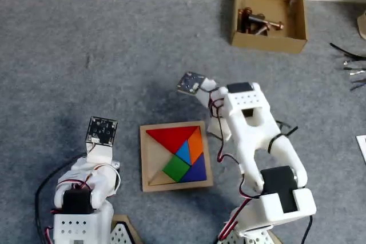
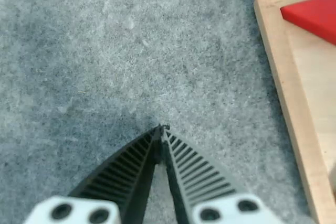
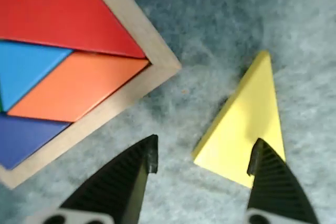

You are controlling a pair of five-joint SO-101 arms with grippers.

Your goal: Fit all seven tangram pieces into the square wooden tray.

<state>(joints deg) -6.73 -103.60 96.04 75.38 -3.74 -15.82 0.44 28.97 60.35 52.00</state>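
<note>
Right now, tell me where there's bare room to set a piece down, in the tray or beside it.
In the tray, the bare wood along its left wall, beside the red triangle and green square. On the mat, the wide stretch left of the cardboard box. Crowded on the tray's right: the right arm's open fingers and yellow triangle.

The grey carpeted bench [image 1: 114,44] carries the square wooden tray [image 1: 152,161], a yellow triangle [image 3: 244,124] near one tray corner, and a cardboard box [image 1: 267,43] near the far edge.
</note>
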